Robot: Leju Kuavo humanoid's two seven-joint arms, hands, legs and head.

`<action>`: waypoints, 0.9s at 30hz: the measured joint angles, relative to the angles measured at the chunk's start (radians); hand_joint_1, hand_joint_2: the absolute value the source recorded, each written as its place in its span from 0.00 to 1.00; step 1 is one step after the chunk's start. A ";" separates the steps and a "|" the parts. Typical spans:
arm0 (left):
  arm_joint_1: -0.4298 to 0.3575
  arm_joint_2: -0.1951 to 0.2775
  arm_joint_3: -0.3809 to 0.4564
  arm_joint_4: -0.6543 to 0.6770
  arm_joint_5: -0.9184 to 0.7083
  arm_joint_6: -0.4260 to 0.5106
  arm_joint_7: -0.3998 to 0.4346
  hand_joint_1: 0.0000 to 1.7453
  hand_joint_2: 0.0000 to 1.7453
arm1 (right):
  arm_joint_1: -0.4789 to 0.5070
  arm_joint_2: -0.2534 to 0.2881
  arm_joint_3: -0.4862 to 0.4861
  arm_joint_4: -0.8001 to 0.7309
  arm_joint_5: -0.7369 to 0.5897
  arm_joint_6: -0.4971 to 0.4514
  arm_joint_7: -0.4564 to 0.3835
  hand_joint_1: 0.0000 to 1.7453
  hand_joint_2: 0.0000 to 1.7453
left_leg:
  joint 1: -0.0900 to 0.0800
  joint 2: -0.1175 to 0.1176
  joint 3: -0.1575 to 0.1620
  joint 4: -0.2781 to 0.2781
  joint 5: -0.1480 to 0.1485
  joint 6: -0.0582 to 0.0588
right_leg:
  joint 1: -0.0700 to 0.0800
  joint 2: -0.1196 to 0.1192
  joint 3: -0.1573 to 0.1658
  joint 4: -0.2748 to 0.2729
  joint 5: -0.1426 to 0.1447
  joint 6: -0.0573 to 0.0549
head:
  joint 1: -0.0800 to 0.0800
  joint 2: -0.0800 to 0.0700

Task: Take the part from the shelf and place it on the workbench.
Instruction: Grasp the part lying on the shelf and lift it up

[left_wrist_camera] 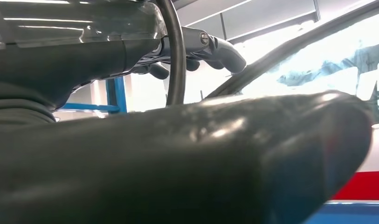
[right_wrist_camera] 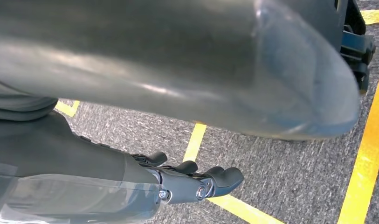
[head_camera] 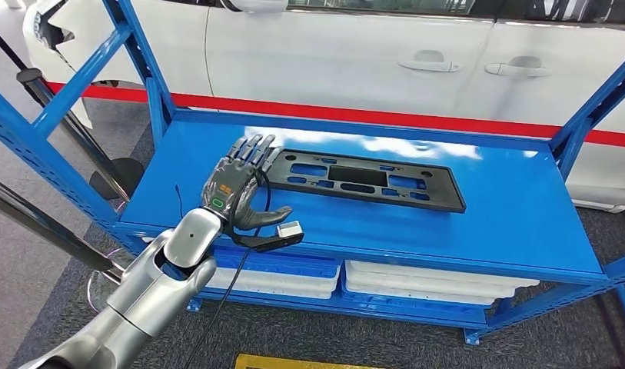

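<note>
Left hand (head_camera: 236, 184) hovers over the blue shelf (head_camera: 509, 207), fingers spread wide and empty, fingertips at the left end of the flat black part (head_camera: 363, 179) lying mid-shelf. Right hand (right_wrist_camera: 192, 179) hangs empty above grey floor (right_wrist_camera: 280, 172), fingers loosely apart.

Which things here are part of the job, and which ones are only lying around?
For the job:
- black part, flat on the shelf
- left robot hand, open, at the part's end

Just around:
- white trays on the lower level
- white car behind
- right robot hand, hanging over the floor
</note>
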State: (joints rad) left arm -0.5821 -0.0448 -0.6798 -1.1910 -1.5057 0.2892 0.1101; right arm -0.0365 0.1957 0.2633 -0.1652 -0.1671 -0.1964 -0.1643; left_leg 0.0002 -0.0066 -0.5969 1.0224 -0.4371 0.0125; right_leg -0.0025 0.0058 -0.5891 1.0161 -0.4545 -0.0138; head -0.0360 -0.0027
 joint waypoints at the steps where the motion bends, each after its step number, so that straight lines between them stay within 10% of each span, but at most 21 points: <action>1: 0.000 0.000 0.000 0.000 0.000 0.000 0.000 0.00 0.00 | 0.000 0.000 0.000 0.000 0.000 0.000 0.000 0.00 0.00 | -0.001 0.000 0.000 0.001 -0.001 0.002 | 0.000 0.000 0.001 -0.002 0.001 0.003 | 0.000 0.000; 10: 0.006 -0.016 -0.037 -0.003 -0.046 0.013 0.007 0.00 0.00 | -0.002 0.003 0.008 0.000 0.010 -0.001 0.005 0.00 0.00 | -0.004 0.002 0.003 -0.006 0.002 0.027 | -0.011 0.000 0.004 -0.005 -0.002 0.043 | 0.000 0.000; 16: 0.017 -0.048 -0.091 -0.004 -0.065 0.014 0.017 0.00 0.00 | -0.003 0.003 0.015 0.000 0.017 0.000 0.009 0.00 0.00 | 0.003 0.017 0.010 -0.019 0.006 0.037 | -0.016 -0.002 -0.132 0.270 -0.128 0.058 | 0.000 0.000; 21: 0.020 -0.059 -0.106 -0.004 -0.065 0.012 0.021 0.00 0.00 | -0.005 0.002 0.020 0.000 0.019 0.001 0.007 0.00 0.00 | 0.005 0.035 0.014 -0.001 -0.012 0.013 | -0.018 -0.033 -0.020 0.027 0.000 0.056 | 0.000 0.000; 27: 0.019 -0.059 -0.120 -0.004 -0.065 0.018 0.033 0.00 0.00 | -0.006 0.010 0.024 0.000 0.017 -0.023 -0.003 0.00 0.00 | 0.009 0.035 -0.002 0.055 -0.058 -0.021 | -0.014 -0.005 -0.013 0.007 0.003 0.013 | 0.000 0.000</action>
State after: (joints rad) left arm -0.5629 -0.1036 -0.7998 -1.1952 -1.5705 0.3074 0.1434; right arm -0.0422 0.2058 0.2872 -0.1651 -0.1503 -0.2195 -0.1677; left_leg 0.0093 0.0284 -0.5991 1.0777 -0.4954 -0.0083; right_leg -0.0165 0.0010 -0.6020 1.0231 -0.4517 -0.0010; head -0.0362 -0.0027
